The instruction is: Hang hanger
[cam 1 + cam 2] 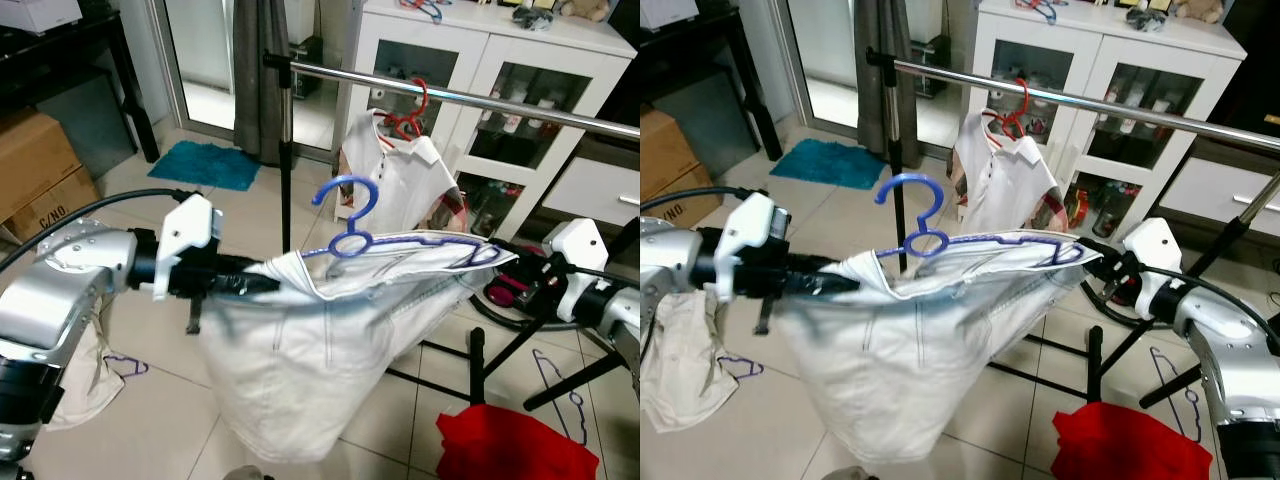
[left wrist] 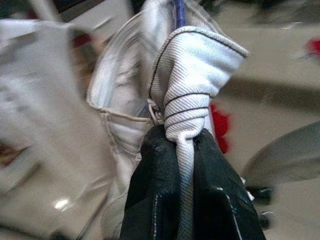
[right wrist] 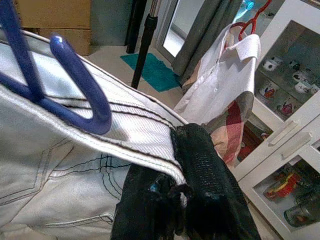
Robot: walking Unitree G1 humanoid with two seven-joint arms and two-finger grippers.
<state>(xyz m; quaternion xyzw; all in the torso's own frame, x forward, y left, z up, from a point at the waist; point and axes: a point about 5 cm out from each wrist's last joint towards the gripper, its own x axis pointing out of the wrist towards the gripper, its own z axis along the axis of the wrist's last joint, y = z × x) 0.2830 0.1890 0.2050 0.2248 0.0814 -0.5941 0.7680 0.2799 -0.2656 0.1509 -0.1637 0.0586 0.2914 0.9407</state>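
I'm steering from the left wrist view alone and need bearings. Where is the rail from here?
Observer: The rail runs above and beyond the blue hanger; its hook is not over it.
Operator: Is the other side held?
Observer: Yes, the right hand is clamped on the white garment.
Operator: Anything already on the rail?
Observer: A white shirt on a red hanger.

Your left gripper (image 1: 262,284) is clamped on one end of the white garment's (image 1: 300,370) waistband, arm reaching in level from its left. Your right gripper (image 1: 1092,262) pinches the opposite end, forearm stretched out level from its right.
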